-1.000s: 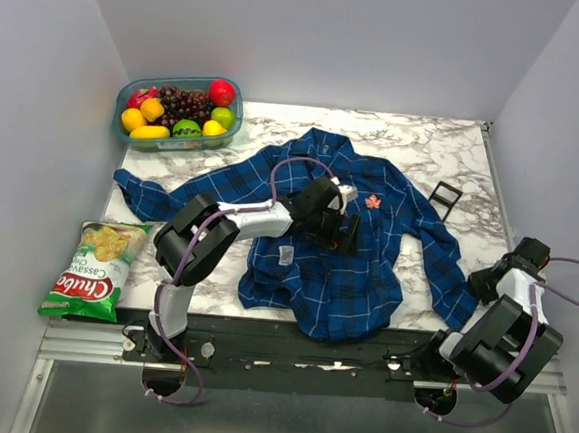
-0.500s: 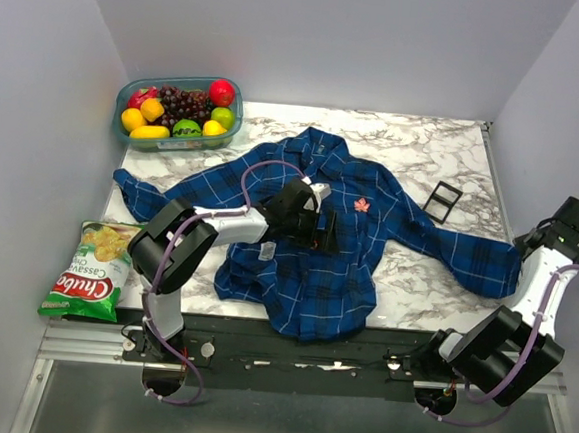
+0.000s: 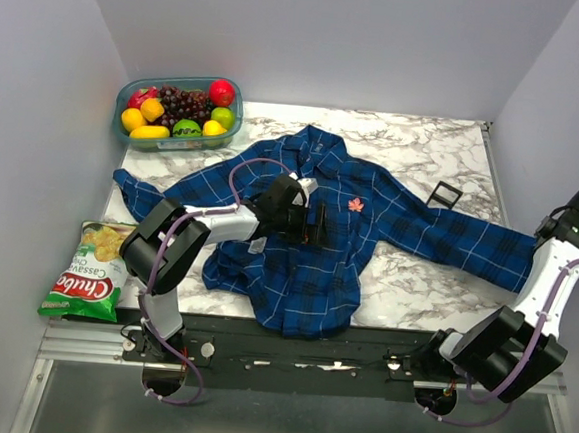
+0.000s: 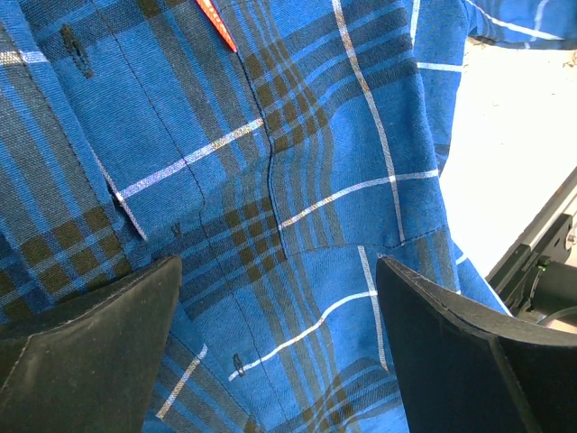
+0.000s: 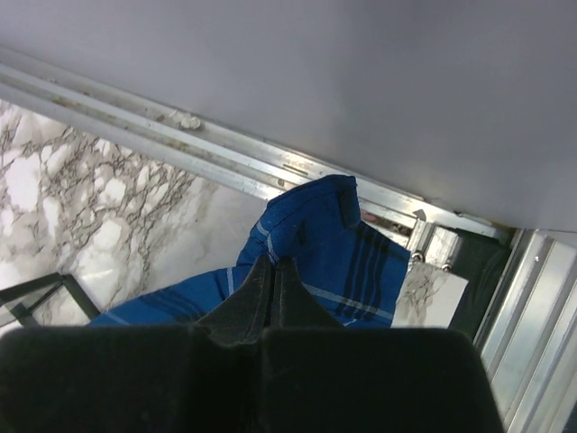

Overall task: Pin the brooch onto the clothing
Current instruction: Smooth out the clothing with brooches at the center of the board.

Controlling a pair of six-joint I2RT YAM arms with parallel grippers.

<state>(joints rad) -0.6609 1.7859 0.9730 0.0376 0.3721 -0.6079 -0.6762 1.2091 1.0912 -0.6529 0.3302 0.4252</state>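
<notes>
Three views, right wrist first. Shows the right gripper (image 5: 273,271) pinched shut on the cuff end of the clothing (image 5: 325,234), with the blue plaid sleeve drawn out over the marble surface (image 5: 108,180) toward the rail (image 5: 225,149) across the upper half of the frame. Catches a corner of the black square case (image 5: 27,298) at lower left, just beside the sleeve.

Left wrist next. Looks down between the wide-spread fingers of the left gripper (image 4: 279,325), gripping nothing, hovering close over the front of the clothing with a seam and buttonholes in the gap. Finds the brooch (image 4: 216,23) only as a red sliver at the top edge, left of centre, lying on the plaid.

Top view last. Places the brooch on the chest of the clothing near mid-frame, just right of the left gripper. Cannot tell whether pinned through or merely resting.

Probably a flattening step, sleeve stretched toward the right edge. To do it well:
- Pull gently and evenly, enough to smooth the cloth under the brooch without dragging the clothing or tipping the pin.
- Bring the open gripper down squarely over the brooch, away from the folds at lower left.

At upper left, a clear tub (image 3: 189,148) heaped with dark grapes (image 3: 183,100), a red apple (image 3: 221,92), yellow fruit (image 3: 133,119) and green fruit (image 3: 187,128). At the left edge, a green chip bag (image 3: 95,266), near the other sleeve but not touching
</notes>
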